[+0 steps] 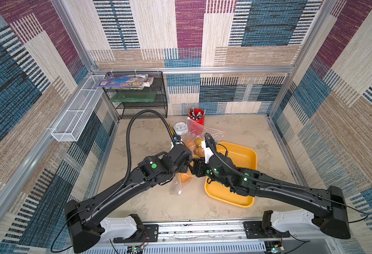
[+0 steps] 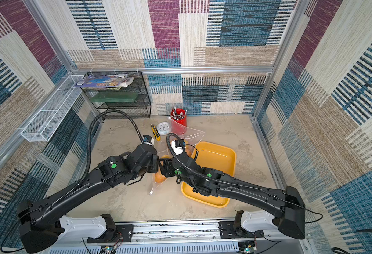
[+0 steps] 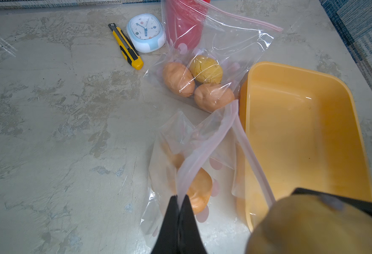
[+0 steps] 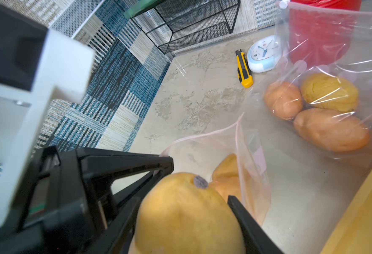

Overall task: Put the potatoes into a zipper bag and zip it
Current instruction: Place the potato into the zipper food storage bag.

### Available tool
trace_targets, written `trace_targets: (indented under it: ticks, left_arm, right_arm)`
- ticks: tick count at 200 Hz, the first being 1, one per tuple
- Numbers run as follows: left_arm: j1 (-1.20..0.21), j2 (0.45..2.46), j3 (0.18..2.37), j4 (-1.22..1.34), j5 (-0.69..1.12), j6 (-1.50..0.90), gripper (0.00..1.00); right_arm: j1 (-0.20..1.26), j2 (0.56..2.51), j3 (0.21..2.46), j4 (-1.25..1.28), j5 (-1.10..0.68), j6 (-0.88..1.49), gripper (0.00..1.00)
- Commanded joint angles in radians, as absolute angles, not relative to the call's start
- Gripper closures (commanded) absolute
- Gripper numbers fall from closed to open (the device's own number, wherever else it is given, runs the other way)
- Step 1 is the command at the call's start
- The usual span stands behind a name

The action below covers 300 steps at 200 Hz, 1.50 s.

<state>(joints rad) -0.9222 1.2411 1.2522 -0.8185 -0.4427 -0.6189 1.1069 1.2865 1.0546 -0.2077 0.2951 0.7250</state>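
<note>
A clear zipper bag lies beside the tray, and my left gripper is shut on its pink rim, lifting the mouth apart. Two tan-orange potatoes show inside it. My right gripper is shut on a yellow potato right at that mouth, close to the left fingers. A second bag, its mouth zipped shut, leans on the red cup, with two tan potatoes and a yellower one inside. In both top views the wrists meet over the near bag.
An empty yellow tray sits under the right arm. A yellow utility knife, a small clock and a red cup of pens stand behind the bags. A black mesh rack and a white wire basket line the back left.
</note>
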Motion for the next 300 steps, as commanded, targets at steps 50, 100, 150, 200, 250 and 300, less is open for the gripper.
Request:
trace_targets:
  ticks: [50, 100, 150, 200, 250, 300]
  left_arm:
    - [-0.922, 1.223, 1.243, -0.801, -0.457, -0.600, 1.00]
    - [-0.920, 1.220, 1.241, -0.800, -0.456, -0.601, 1.00]
    - [-0.922, 1.222, 1.240, -0.799, -0.457, -0.602, 1.00]
    - [-0.921, 1.220, 1.239, -0.801, -0.457, -0.602, 1.00]
    - [-0.920, 1.216, 1.239, -0.801, -0.457, -0.602, 1.00]
    - [-0.922, 1.213, 1.236, -0.801, -0.459, -0.602, 1.00]
  right_arm:
    - [1.071, 1.449, 1.109, -0.218, 0.327, 0.738, 0.64]
    - [1.049, 1.468, 1.108, -0.218, 0.353, 0.735, 0.52]
    - [1.048, 1.475, 1.110, -0.216, 0.354, 0.728, 0.41]
    - [1.048, 1.479, 1.113, -0.224, 0.358, 0.724, 0.27]
    - [1.049, 1.463, 1.111, -0.227, 0.364, 0.721, 0.28]
    - [1.081, 1.381, 1.120, -0.268, 0.401, 0.713, 0.34]
